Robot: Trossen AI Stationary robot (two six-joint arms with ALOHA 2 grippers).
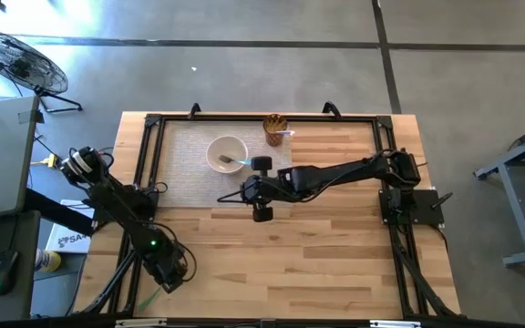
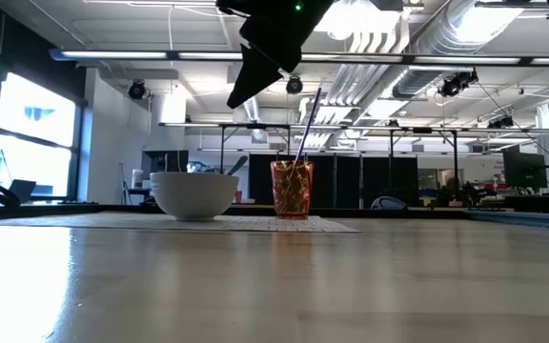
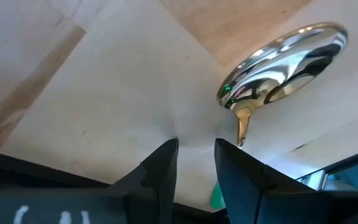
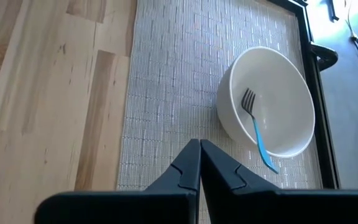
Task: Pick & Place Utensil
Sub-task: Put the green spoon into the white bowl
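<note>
A metal spoon (image 3: 284, 59) with a green handle (image 3: 215, 196) lies on the wood at the table's near left corner. My left gripper (image 3: 196, 149) sits low over it, fingers a little apart; the spoon's neck runs behind one finger. My right gripper (image 4: 199, 146) is shut and empty, hovering over the woven mat just near of the white bowl (image 4: 291, 81). A blue-handled fork (image 4: 253, 118) leans inside that bowl, tines down on the bottom and handle over the rim. An amber cup (image 1: 274, 132) holds another utensil (image 2: 305, 124) upright. My left gripper has the spoon's neck (image 3: 242, 127) passing behind one finger (image 3: 241, 168), with the green handle showing low in the gap. That finger hides the spot, so I cannot tell whether the gripper touches the spoon. The spoon's bowl rests on the table.
The woven mat (image 4: 166, 74) covers the far left part of the table, inside a black frame (image 1: 144, 155). Bare wood (image 1: 317, 255) fills the near half. The right arm (image 1: 335, 173) stretches from the right edge to the centre.
</note>
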